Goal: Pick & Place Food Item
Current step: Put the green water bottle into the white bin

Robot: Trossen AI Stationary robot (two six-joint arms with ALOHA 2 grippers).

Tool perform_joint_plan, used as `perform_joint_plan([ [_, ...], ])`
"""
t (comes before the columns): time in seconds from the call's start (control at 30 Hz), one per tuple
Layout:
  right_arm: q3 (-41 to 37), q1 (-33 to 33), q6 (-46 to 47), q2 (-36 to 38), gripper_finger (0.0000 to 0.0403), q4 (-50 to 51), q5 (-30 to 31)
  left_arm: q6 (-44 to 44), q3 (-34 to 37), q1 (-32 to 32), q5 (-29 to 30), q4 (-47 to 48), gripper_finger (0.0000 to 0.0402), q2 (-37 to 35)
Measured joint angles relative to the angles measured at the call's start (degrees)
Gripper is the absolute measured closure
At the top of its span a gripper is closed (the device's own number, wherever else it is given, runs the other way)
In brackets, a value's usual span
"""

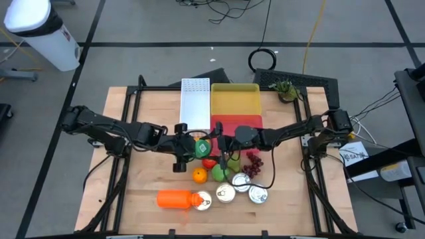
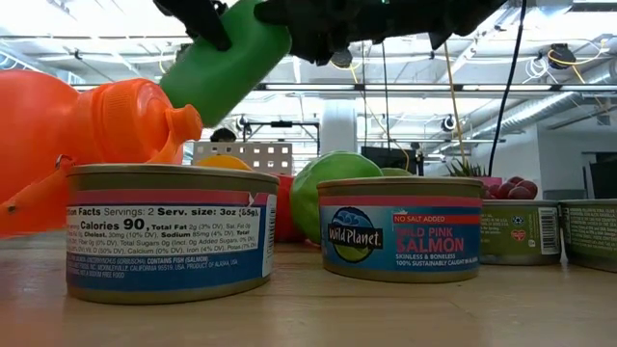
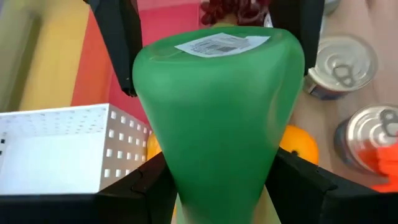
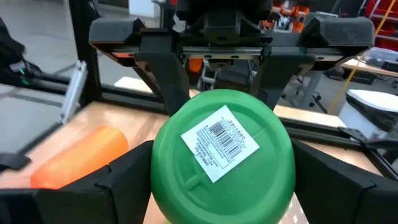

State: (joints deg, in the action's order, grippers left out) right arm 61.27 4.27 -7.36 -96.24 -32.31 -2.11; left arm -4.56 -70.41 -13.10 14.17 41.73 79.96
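Both arms meet mid-table, left gripper (image 1: 192, 147) facing right gripper (image 1: 222, 147).

You are working in a robotics lab or workshop. The wooden bench (image 1: 153, 179) sits in a dark metal frame on a grey floor crossed with dark tape lines. Loose cables (image 1: 229, 12) trail over that floor at twelve o'clock, and a white bin (image 1: 41, 33) stands off at ten o'clock. Level across the bench you see an open industrial ceiling (image 2: 96, 43) with pipes and strip lights, white columns (image 2: 339, 125), and more equipment frames behind.
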Motion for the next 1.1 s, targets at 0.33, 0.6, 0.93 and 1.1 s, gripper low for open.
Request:
perform_joint_plan([
  [0.33,-0.36,-0.24,3.00,-0.29,0.0095,3.22,-4.13,-0.04,-9.76,-0.39,1.33,6.80,0.0130,-2.23],
  [0.6,-0.40,-0.18,2.95,2.60,0.0095,3.56,-3.67,1.55,-11.17,-1.69,4.24,3.38,0.0122,-6.73],
  [0.93,-15.98,-0.55,0.90,21.96,0.0095,-9.76,6.72,4.88,6.04,-5.84,12.87,-17.26,0.0121,-21.94],
  [1.1,-28.62,-0.90,2.16,25.35,0.0095,-39.34,8.33,10.72,19.55,-5.91,12.50,-42.96,0.0121,-26.38],
])
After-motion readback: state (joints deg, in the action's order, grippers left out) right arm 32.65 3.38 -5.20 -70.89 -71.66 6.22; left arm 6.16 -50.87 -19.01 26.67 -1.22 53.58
